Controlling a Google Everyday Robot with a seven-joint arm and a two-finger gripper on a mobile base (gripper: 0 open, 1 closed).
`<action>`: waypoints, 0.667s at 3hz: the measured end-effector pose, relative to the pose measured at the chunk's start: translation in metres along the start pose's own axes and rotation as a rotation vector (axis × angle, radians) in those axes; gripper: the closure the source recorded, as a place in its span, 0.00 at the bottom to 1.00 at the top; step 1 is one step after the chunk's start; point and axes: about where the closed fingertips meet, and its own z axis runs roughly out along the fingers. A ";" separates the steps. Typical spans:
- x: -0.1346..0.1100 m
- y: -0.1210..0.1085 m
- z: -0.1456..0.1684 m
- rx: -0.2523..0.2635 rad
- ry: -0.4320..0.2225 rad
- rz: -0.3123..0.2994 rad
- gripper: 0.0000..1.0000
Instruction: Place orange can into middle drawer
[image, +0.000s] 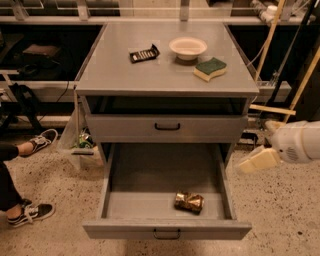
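The gripper (256, 161) hangs in the air just right of the drawer (150, 175), outside its right wall and above the speckled floor (280, 215). It is open. It is apart from the can (189, 202).

The can lies on its side inside the drawer, on the drawer's floor, near its front panel and right of its middle. The drawer is pulled fully out, with a small black handle (166, 234) on its low face.

Directly above the drawer a closed drawer (125, 129) shows a taller face. Higher above the drawer, on the cabinet top (165, 75), sit a sponge (210, 68), a bowl (188, 47) and a black packet (144, 53). Left of the drawer stands a shoe (30, 212).
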 end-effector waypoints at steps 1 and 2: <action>-0.030 0.005 -0.105 0.155 -0.062 -0.010 0.00; -0.043 0.022 -0.185 0.266 -0.107 -0.045 0.00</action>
